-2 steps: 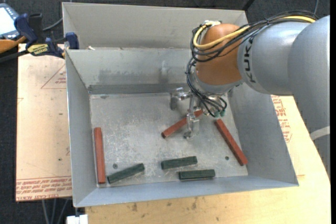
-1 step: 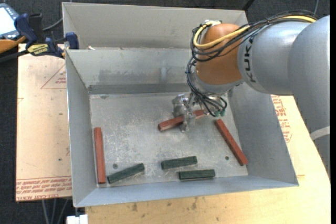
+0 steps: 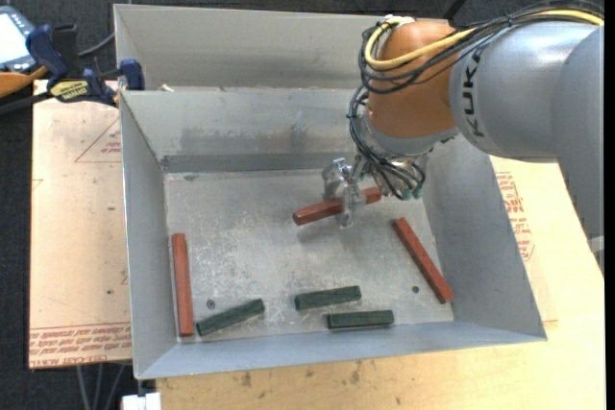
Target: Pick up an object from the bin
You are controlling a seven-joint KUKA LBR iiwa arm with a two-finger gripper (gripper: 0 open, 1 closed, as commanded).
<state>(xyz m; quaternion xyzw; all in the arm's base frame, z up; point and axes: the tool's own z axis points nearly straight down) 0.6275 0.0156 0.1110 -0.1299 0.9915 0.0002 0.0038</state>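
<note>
My gripper [image 3: 343, 206] hangs over the middle of the bin, a little right of centre, with its fingers shut on a short red-brown bar [image 3: 317, 212]. The bar lies roughly level, its left end sticking out to the left of the fingers and a bit of its right end showing past them. A longer red-brown bar [image 3: 421, 260] lies slanted on the floor to the lower right of the gripper. Below it, near the front wall, two dark green bars [image 3: 328, 300] [image 3: 359, 319] lie side by side.
A long red-brown bar [image 3: 181, 283] lies upright along the left wall, and a third dark green bar [image 3: 230, 318] rests slanted at the front left. The arm with its orange cover and cables comes in from the upper right.
</note>
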